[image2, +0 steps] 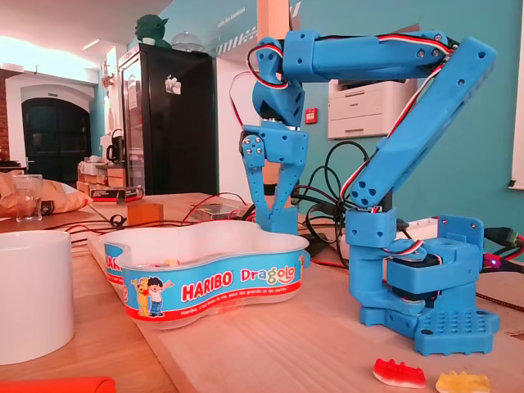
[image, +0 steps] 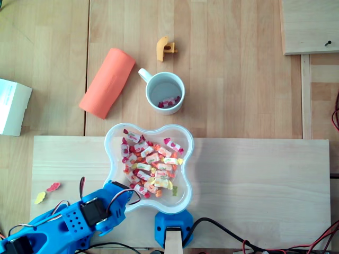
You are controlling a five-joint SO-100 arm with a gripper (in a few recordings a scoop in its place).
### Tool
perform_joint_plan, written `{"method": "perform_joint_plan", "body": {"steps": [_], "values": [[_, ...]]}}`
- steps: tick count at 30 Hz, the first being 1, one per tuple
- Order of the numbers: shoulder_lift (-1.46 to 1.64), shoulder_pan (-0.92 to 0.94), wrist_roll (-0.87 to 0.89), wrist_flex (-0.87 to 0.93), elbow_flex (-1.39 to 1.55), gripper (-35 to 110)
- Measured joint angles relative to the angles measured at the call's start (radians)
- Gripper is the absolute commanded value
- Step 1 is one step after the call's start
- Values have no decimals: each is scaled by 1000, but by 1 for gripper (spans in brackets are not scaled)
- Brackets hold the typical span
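A: Overhead view. Nearest the lens is the blue arm (image: 79, 217), lower left, angled up and right. The gripper (image: 121, 186) sits at the lower left rim of the clear tub (image: 179, 202).

B: Contents?

A: Wrapped sweets (image: 151, 165) heaped in the tub's middle. They are small twists in red, yellow, pink and white, lying across each other. A few more lie in the white mug (image: 158, 87) just beyond the tub. An orange roll (image: 107, 82) is left of the mug. A red gummy bear (image: 53, 186) and a yellow one (image: 40, 198) lie on the board beside the arm.

B: Fixed view?

A: Orange roll and gummies closest, then mug, then tub (image2: 213, 286). Gripper (image2: 276, 219) points straight down at the far rim. Its fingers converge toward the tips. They are together, pinching nothing.

B: Risks?

A: As I judge it, tips this near the rim could catch it and shove or tilt the light tub. The wrappers look slick and overlap, so 1 could slip free, or 2 could lift together.
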Motion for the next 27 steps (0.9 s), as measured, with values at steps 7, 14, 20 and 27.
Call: {"method": "perform_joint_plan", "body": {"steps": [7, 14, 20, 27], "values": [[-34, 0, 112, 0, 0, -2], [-115, 0, 143, 0, 0, -2], [-137, -2, 143, 0, 0, -2], [-137, -77, 143, 0, 0, -2]]}}
